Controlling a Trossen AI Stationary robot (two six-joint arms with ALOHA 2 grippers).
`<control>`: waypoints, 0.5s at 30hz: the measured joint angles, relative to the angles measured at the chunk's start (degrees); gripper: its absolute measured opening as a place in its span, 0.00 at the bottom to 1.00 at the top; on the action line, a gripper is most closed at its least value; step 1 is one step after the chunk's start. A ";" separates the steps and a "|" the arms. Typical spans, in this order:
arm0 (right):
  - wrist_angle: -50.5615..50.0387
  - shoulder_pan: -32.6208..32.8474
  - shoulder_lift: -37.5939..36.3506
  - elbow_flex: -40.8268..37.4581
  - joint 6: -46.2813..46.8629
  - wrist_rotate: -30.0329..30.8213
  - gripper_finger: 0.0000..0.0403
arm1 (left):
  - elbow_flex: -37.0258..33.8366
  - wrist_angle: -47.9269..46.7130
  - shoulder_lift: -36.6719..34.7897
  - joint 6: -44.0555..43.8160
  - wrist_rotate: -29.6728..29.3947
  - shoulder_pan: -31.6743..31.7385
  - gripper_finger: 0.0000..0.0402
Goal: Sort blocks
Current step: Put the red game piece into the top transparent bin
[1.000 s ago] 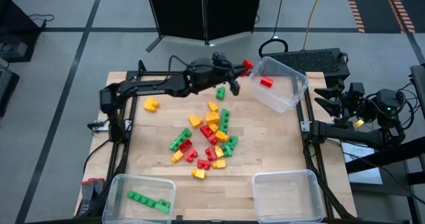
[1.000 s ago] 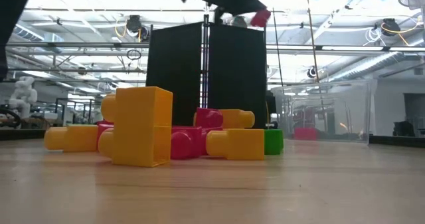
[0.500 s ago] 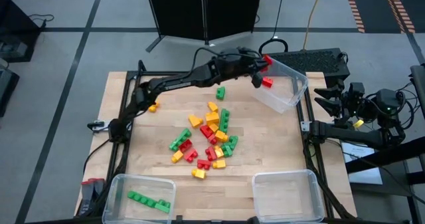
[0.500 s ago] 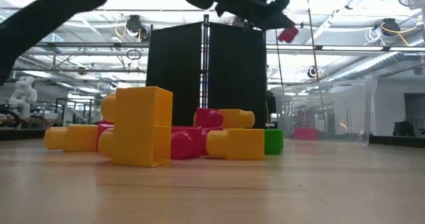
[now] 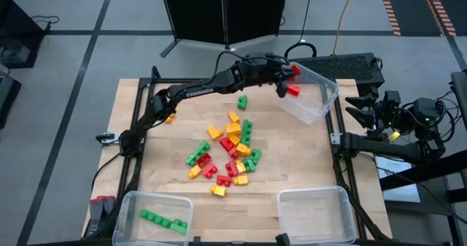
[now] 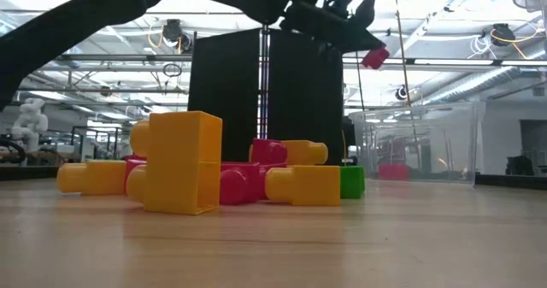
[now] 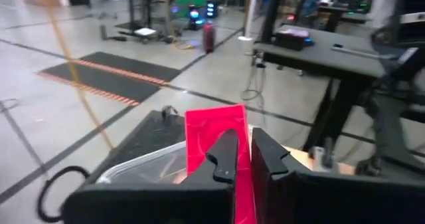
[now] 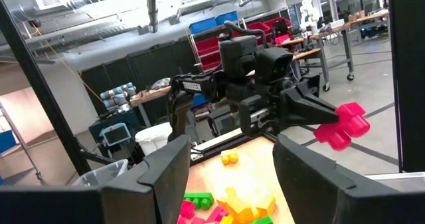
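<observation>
Blocks lie heaped mid-tabletop while the left tool, clamped on a red block, hovers at the far-right bin's rim; it should move farther over the bin before releasing.

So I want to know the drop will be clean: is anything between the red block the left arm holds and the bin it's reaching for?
Nothing visible. The left pincer holds the red block over the near rim of the open-topped clear bin.

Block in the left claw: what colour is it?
Red. The block shows best in the left wrist view, pinched in the left claw.
</observation>
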 joint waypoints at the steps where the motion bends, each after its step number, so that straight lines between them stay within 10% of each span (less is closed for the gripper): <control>1: 0.00 0.00 0.00 0.00 0.03 0.00 0.52 | 0.00 0.03 0.00 -0.02 1.75 0.20 0.00; 15: 0.00 0.01 0.00 0.00 0.07 -0.02 0.52 | 0.00 1.64 0.00 0.42 13.66 1.74 0.23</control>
